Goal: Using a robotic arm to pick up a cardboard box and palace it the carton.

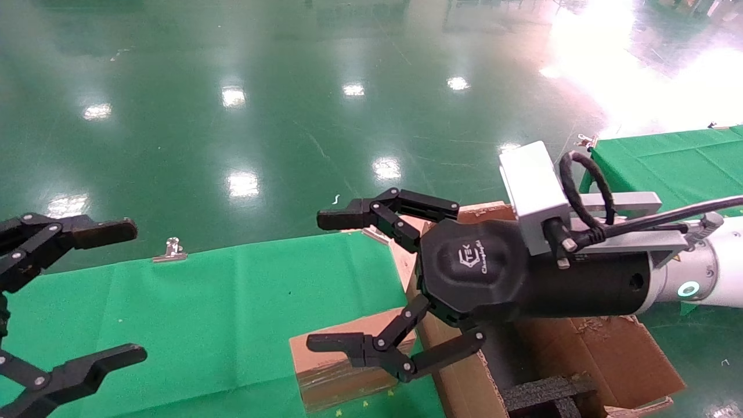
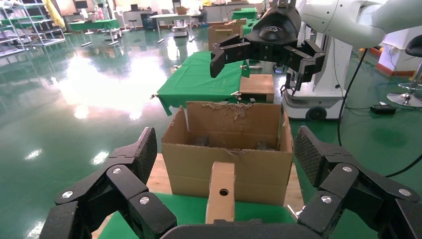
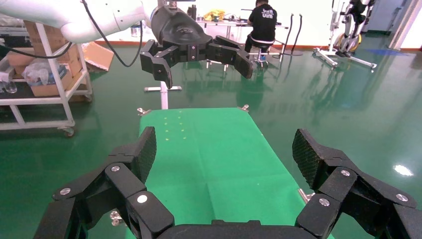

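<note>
Brown cardboard is the target here: the small cardboard box (image 1: 339,363) lies flat on the green tablecloth (image 1: 232,307) at the near right corner of the table, its right end just beside the wall of the large carton (image 1: 464,383), which stands off the table's right edge with black foam inserts (image 1: 540,392) showing inside. The right gripper (image 1: 363,284), on the white robotic arm (image 1: 714,267) with its grey camera block (image 1: 531,191) and green ring light (image 1: 689,289), hangs above the box with its fingers spread wide and nothing between them; in the head view its lower fingertips overlap the box's top face, but they are well above it and do not touch it. The box therefore lies below and slightly towards the robot from that gripper's palm, and its long axis runs roughly left to right across the table, towards the carton. In the left wrist view the box shows end-on, a narrow face with a small round hole (image 2: 223,191), with the carton directly behind it, which agrees with that line. The left gripper (image 1: 69,302) is also spread open and empty, held at the table's far left, well apart from the box, so the right arm is plainly the nearer one. My judgement is that the coming move is a descent onto the box, with the fingers closing across its short width.
</note>
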{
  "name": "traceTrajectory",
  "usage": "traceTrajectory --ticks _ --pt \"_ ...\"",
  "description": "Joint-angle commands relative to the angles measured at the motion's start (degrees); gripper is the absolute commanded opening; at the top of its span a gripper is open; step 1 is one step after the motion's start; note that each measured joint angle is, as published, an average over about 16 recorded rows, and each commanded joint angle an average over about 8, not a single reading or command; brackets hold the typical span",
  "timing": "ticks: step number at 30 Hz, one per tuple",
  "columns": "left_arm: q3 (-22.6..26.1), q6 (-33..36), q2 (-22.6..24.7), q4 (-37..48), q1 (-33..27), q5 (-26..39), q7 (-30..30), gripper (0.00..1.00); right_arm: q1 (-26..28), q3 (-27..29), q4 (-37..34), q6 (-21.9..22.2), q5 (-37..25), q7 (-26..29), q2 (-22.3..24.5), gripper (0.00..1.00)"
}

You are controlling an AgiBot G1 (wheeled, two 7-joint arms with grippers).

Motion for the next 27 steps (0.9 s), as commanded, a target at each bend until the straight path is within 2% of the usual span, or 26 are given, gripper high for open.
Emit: traceTrajectory --ticks 1,11,12,19,20,27 --pt "0.00 0.00 0.00 0.00 0.00 0.00 0.00 1.00 0.00 0.00 0.00 0.00 0.00 0.00 0.00 1.00" --pt "0.00 0.00 0.00 0.00 0.00 0.00 0.00 0.98 0.00 0.00 0.00 0.00 0.00 0.00 0.00 1.00" --pt "0.00 0.00 0.00 0.00 0.00 0.00 0.00 0.88 0.00 0.00 0.00 0.00 0.00 0.00 0.00 1.00" --pt "0.00 0.00 0.00 0.00 0.00 0.00 0.00 0.03 -0.02 0.03 0.01 -0.02 0.00 -0.01 0.00 1.00" --pt "0.00 0.00 0.00 0.00 0.00 0.00 0.00 0.00 -0.02 0.03 0.00 0.00 0.00 0.00 0.00 1.00" --pt "0.00 0.00 0.00 0.00 0.00 0.00 0.00 0.00 0.71 -0.66 0.16 0.27 -1.60 0.49 0.10 1.00"
